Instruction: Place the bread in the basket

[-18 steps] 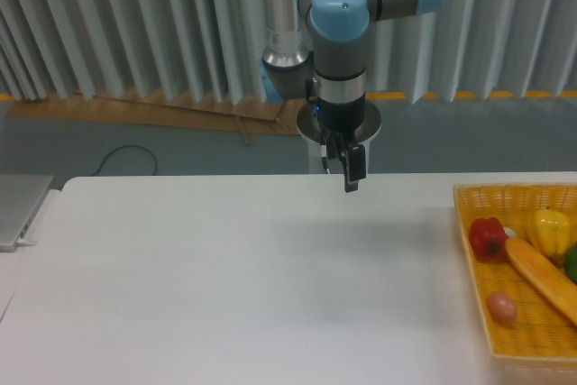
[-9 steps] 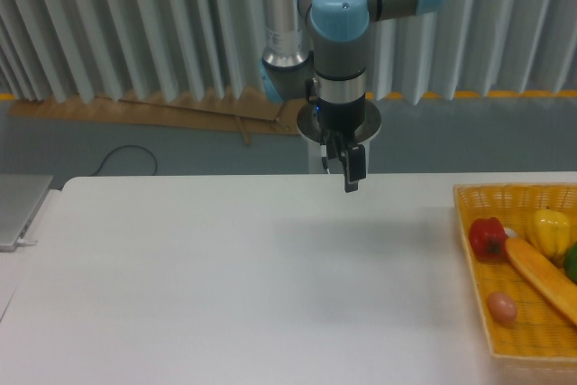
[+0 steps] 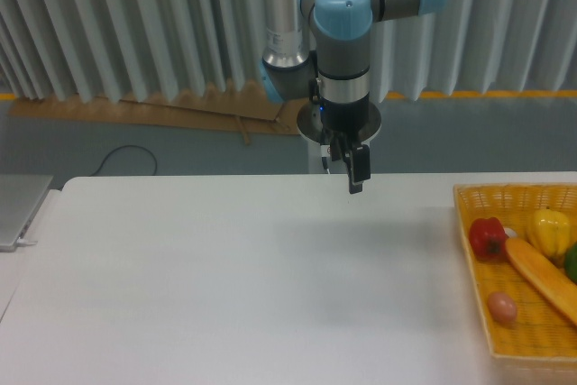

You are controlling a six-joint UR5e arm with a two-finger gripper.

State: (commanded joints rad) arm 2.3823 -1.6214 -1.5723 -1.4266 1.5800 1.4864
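Bread (image 3: 541, 277) is already lying inside the basket (image 3: 471, 263), well right of and below the claw (image 3: 354, 185), which is hanging empty with jaws seemingly closed, so placing looks finished, only retreating remaining.

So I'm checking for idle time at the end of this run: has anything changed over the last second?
Only slightly: the end effector drifted a little to the right of the picture, holding nothing. The bread stayed in the basket, beside the red pepper, the yellow pepper and the egg, none of which moved.
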